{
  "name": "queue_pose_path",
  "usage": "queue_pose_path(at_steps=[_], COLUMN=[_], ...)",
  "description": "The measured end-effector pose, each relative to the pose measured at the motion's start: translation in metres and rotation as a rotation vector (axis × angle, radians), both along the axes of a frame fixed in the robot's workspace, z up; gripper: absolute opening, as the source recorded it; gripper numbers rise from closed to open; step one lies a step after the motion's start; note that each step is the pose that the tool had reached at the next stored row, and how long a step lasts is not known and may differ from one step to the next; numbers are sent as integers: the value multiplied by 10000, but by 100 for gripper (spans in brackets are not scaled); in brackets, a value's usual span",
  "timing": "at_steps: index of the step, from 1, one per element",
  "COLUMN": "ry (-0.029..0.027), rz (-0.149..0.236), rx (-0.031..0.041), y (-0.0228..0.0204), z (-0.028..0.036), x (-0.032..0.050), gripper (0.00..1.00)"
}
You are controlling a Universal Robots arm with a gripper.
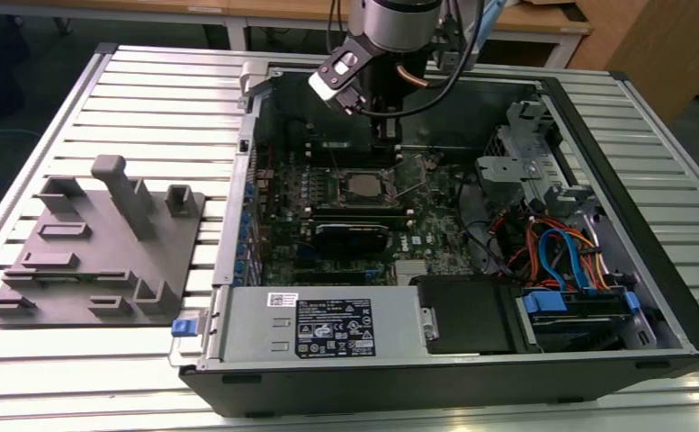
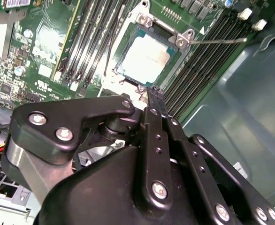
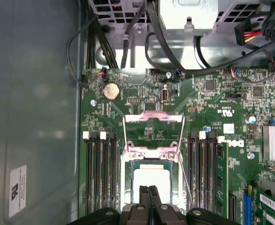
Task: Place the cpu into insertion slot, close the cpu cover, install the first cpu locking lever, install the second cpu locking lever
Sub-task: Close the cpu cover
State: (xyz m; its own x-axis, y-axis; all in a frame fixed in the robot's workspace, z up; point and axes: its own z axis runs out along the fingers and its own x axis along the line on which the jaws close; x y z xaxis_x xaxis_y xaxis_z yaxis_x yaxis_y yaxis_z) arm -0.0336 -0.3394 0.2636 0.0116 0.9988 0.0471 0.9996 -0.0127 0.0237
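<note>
- now, the open black and silver computer case [image 1: 637, 207] lies on its side on the table, toward the exterior view's right edge, with a green motherboard [image 1: 427, 238] on its floor.
- the small flat square cpu [image 3: 151, 180] with its silver-grey metal top sits in the square, metal-rimmed insertion slot [image 3: 126, 183] near the middle of the motherboard; it shows in both wrist views [image 2: 144, 56].
- the thin silver metal cpu cover [image 3: 154, 117], a frame with a cut-out centre, is swung open on its hinge, on the side of the slot toward the round coin battery [image 3: 111, 90].
- a thin wire locking lever [image 2: 217, 41] lies unlatched, slanting over the long black memory slots [image 2: 208, 65] beside the slot.
- a silver power supply box [image 1: 325, 324] with a white-printed black label fills the case's near edge; blue and orange cables [image 1: 560, 261] bunch at the near corner on the exterior view's right.
- the grey robot arm [image 1: 391, 36] reaches down over the case's far edge.
- the black gripper [image 3: 149, 191] hangs just above the slot's edge, by the cpu, its two fingers pressed flat together with nothing between them [image 2: 152, 92].
- the table [image 1: 169, 90] is slatted silver aluminium; a grey moulded fixture plate [image 1: 97, 261] with upright posts rests near the edge on the exterior view's left.
- wooden desks [image 1: 542, 22] stand beyond the table's far edge over a dark floor.
</note>
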Motion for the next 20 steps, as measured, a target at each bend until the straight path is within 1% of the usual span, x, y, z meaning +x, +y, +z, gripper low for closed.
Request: queue_pose_path(at_steps=[5,7,14,16,20], ry=[4,23,78,95,116], rz=[0,-1,0,-1,0], rx=[2,0,0,0,0], y=[0,-3,-33,-36,-36], z=[-4,-9,-26,-27,-27], x=[61,86,134,154,254], gripper=[11,11,11,11,11])
